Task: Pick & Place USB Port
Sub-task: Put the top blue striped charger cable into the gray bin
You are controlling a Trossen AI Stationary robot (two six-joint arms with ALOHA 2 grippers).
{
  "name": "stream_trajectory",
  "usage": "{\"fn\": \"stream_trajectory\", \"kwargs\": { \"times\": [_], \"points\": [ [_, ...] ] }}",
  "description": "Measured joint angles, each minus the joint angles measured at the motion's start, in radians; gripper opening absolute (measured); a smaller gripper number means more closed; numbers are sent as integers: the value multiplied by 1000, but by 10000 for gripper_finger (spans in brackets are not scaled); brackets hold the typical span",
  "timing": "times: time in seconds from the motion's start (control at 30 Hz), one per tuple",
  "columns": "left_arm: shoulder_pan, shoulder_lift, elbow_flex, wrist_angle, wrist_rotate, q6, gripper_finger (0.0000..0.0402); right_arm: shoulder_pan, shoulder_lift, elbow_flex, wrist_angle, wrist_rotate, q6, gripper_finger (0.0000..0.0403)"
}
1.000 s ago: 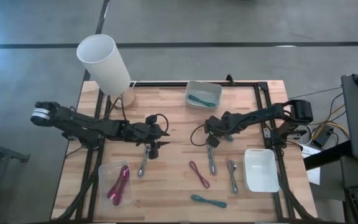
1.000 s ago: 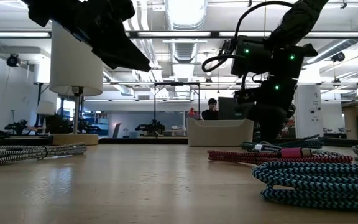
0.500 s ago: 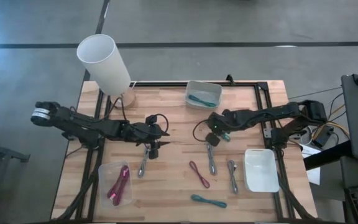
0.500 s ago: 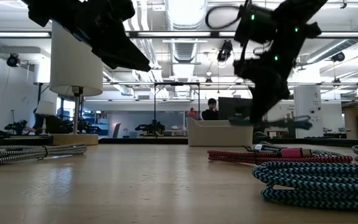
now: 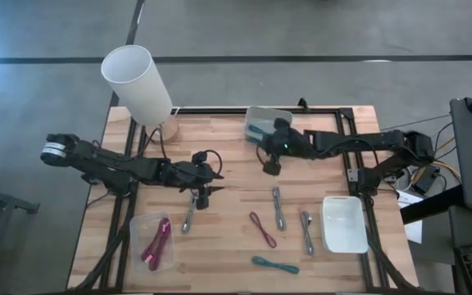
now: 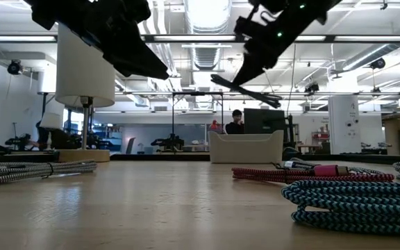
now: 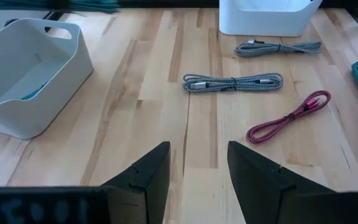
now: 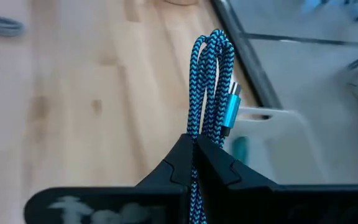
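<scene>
My right gripper point(image 5: 270, 159) hovers just on the near side of the white far-edge bin point(image 5: 283, 114), shut on a folded blue braided USB cable point(image 8: 211, 81). In the low view the cable point(image 6: 246, 90) shows high above the table, tilted. That bin holds another teal cable point(image 5: 262, 129). My left gripper point(image 7: 197, 167) is open above bare wood left of the table's middle point(image 5: 210, 182) and holds nothing. A grey cable point(image 5: 188, 215) lies on the table just near it. My right gripper pinches the folded blue cable bundle between its two fingers, several strands together point(image 8: 199, 129). The looped end and a metal plug point(image 8: 231, 93) stick out past the fingertips. The bundle is lifted clear of the table.
On the table lie three grey cables point(image 5: 278, 207) point(image 5: 306, 231), a red one point(image 5: 262, 229) and a teal one point(image 5: 274, 265). A white bin point(image 5: 344, 242) sits at the right, and a clear tub point(image 5: 138, 225) with a pink cable at near left. A lamp point(image 5: 138, 80) stands at far left.
My right gripper has risen from the table's middle and moved toward the far edge, up to the white bin, turning as it went. The blue cable went with it, lifted clear of the table.
</scene>
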Motion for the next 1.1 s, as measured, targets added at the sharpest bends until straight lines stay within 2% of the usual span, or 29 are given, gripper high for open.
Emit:
{"fn": "stream_trajectory", "kwargs": {
  "times": [0.27,0.4,0.57,1.1],
  "points": [
    [0,0,0,0,0,0,165,-185,134,111,-28,-1,-59,8],
    [0,0,0,-3,0,0,165,-243,218,145,-78,-9,-59,8],
    [0,0,0,-4,0,4,165,-261,314,178,-159,-10,-70,8],
    [0,0,0,-5,0,1,165,-282,541,322,-146,-1,-79,8]
  ]
}}
